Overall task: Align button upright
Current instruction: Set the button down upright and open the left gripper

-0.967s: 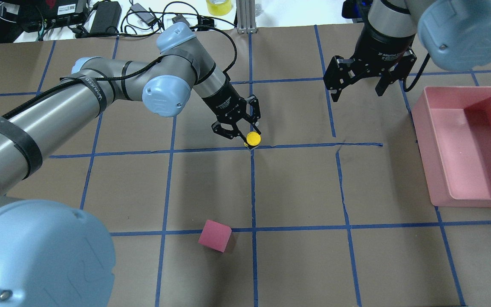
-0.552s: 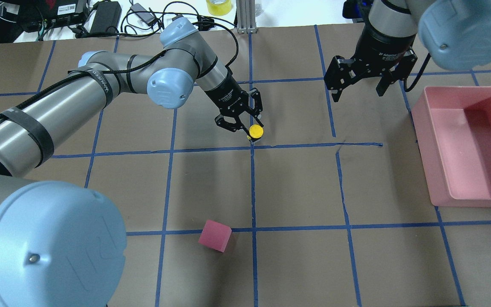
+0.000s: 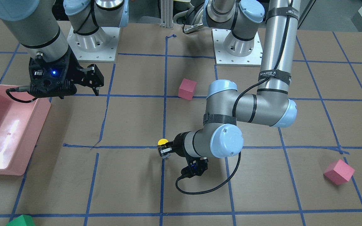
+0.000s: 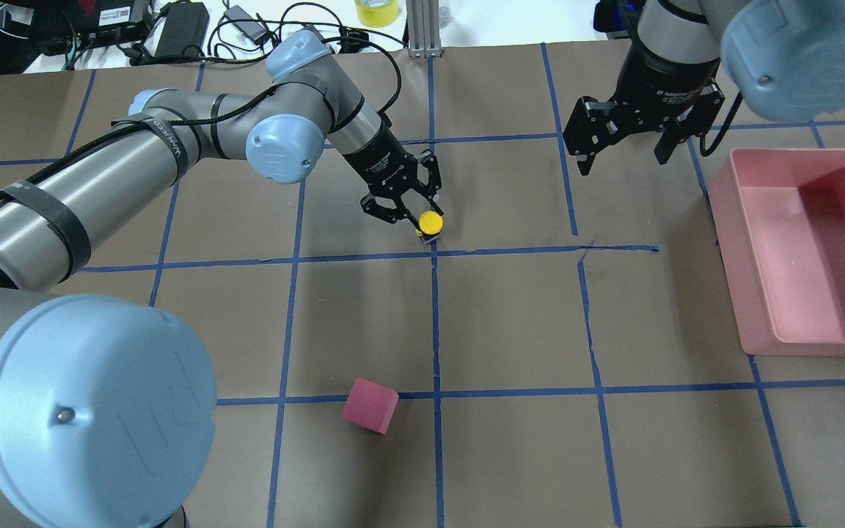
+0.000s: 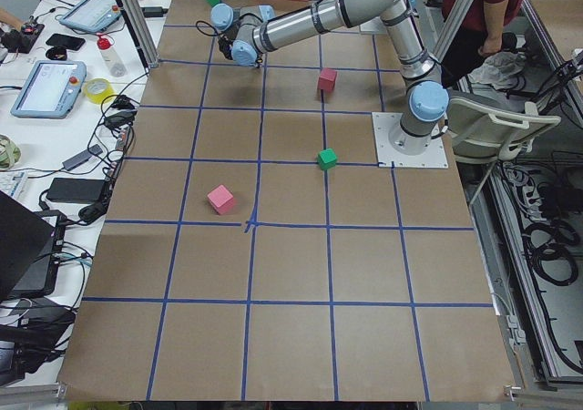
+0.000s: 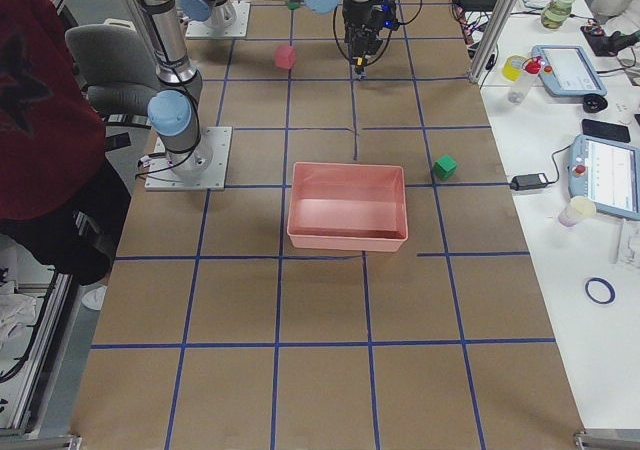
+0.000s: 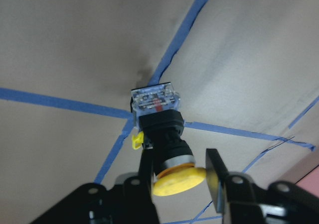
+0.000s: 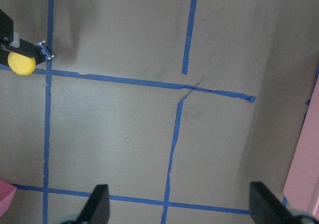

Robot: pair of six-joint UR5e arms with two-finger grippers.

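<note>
The left gripper [image 7: 180, 159] is clamped on the button [image 7: 162, 129], with one finger on each side of its cap end. The button's long axis runs roughly along the fingers and stands steeply. The yellow cap is uppermost, toward the wrist, and the grey contact block is lowest, at the tape crossing [image 4: 435, 254], just on its far side. Whether the block touches the paper cannot be told.

The table [image 4: 510, 323] is covered in brown paper with a blue tape grid. A pink cube [image 4: 370, 405] lies on the robot's side of the crossing, slightly left. A pink bin [image 4: 732, 264] sits well to the right of the crossing, showing only its pink floor and walls. The right gripper [image 4: 624, 152] hangs beyond and to the right of the crossing, jaws wide apart. Far beyond the crossing, past the table edge, a bench carries cables and a yellow tape roll [image 4: 377, 11]
</note>
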